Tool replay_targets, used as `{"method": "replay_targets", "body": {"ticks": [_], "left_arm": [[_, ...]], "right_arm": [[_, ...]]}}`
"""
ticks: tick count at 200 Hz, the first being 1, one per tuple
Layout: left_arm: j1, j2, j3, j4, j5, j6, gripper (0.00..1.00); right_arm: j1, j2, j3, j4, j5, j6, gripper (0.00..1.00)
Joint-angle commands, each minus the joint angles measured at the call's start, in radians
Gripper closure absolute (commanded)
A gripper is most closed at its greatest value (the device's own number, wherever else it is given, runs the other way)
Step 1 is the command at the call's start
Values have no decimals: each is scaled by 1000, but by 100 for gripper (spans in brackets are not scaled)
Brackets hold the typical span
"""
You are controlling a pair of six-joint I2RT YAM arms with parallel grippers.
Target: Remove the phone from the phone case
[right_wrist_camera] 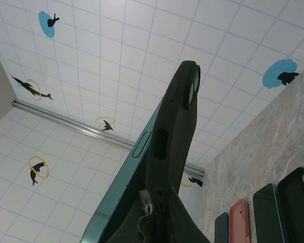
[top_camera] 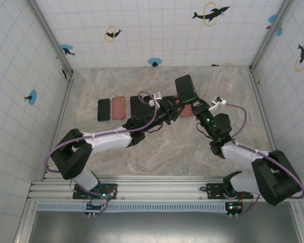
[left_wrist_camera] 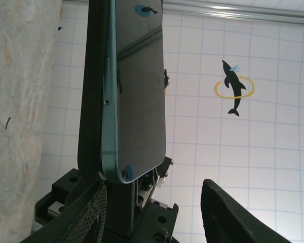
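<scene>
A teal phone (top_camera: 185, 86) with a dark screen stands upright above the table, partly peeled out of its black phone case (top_camera: 190, 96). My right gripper (top_camera: 194, 105) is shut on the lower end of the case (right_wrist_camera: 178, 126); the phone's teal edge (right_wrist_camera: 124, 190) gapes away from it. My left gripper (top_camera: 175, 108) is just left of the phone's lower end, jaws open. In the left wrist view the phone (left_wrist_camera: 139, 86) and the case (left_wrist_camera: 93, 101) rise near the left finger (left_wrist_camera: 83, 217), with a wide gap to the right finger (left_wrist_camera: 233, 215).
On the table lie a black phone (top_camera: 104, 109), a salmon case (top_camera: 118, 107), a black case (top_camera: 138, 105) and another salmon case (top_camera: 186, 113) under the grippers. Tiled walls enclose the table on three sides.
</scene>
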Motion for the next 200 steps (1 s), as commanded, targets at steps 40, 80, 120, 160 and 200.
{"method": "replay_targets", "body": {"ticks": [40,80,120,160,200], "left_arm": [[7,17,19,88,-27,-24,51],[14,5,6,79,-37,-17,51],[16,16,-19,93,-70,-32,51],[17,42,-8,110,-96,-51,53],[18,68,-9,136,-113,-71,60]], "right_arm": [[12,-2,-18,118,-7,-44,100],[15,-1,-23,136,-15,-44,100],[34,-7,-38,191,25,-30,100],[67,-26,-74,232,101,-27,100],[85,-37,-93,250,136,-23,100]]}}
